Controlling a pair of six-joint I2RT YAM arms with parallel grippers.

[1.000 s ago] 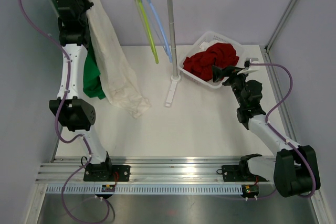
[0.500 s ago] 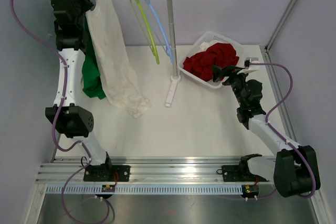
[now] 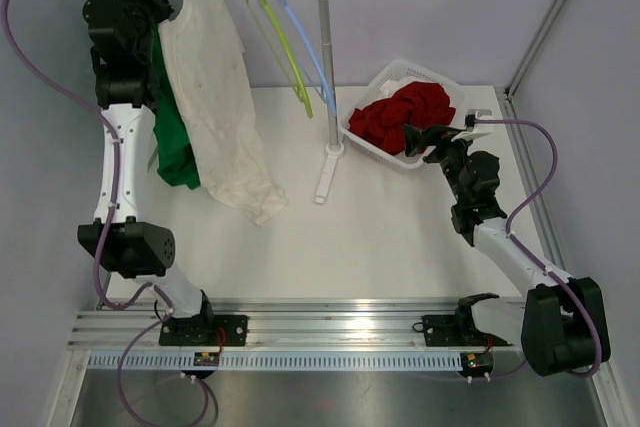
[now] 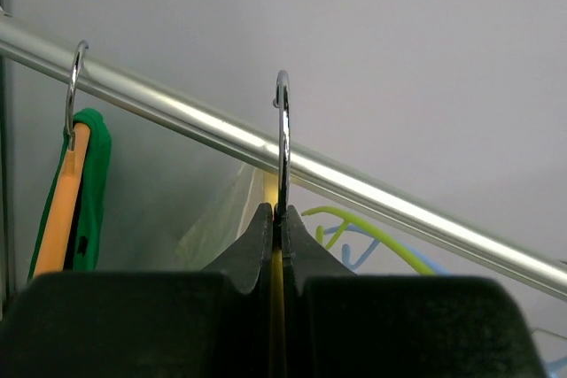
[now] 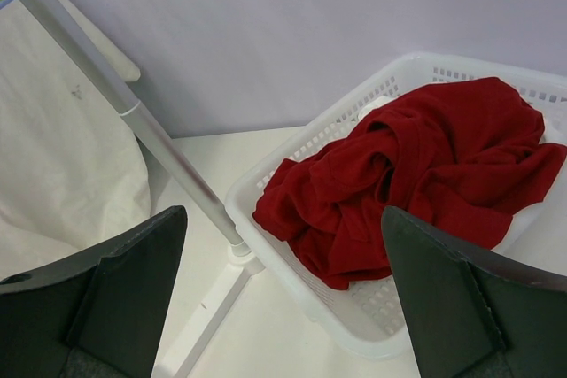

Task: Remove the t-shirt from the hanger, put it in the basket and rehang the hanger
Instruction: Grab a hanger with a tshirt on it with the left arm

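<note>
**Hook stands above the rail, with the left hand clamped on the hanger's neck**

The coming move turns on the hook [image 4: 282, 126] and the rail [image 4: 399, 205]. In the left wrist view the hook rises straight up from between the fingers, and its curve stands above the bar rather than resting on it. It crosses the bar's line, so I cannot tell whether it is fully free on the far side. The rail runs left to right, so the hook most likely has to come up and toward the arms to get clear.

The left hand [image 4: 276, 219] is clenched tight on the neck of the yellow hanger [image 4: 275, 307], just below the hook. The cream t-shirt [image 3: 215, 97] is on that hanger. It hangs directly beneath the hand, its long axis falling from the rail to the bench [image 3: 380, 237], where its lower edge lies crumpled. A green garment [image 3: 175, 152] on an orange hanger [image 4: 62, 192] hangs just beside it on the left.

The left arm is much the nearer one. It reaches high from its base at the near edge, with the elbow low, the forearm climbing almost straight and the wrist at the rail's left end.

The right hand [image 3: 425, 137] is well apart, by the basket [image 3: 385, 77] holding a red garment [image 3: 405, 112]. Its fingers are spread wide and hold nothing
</note>
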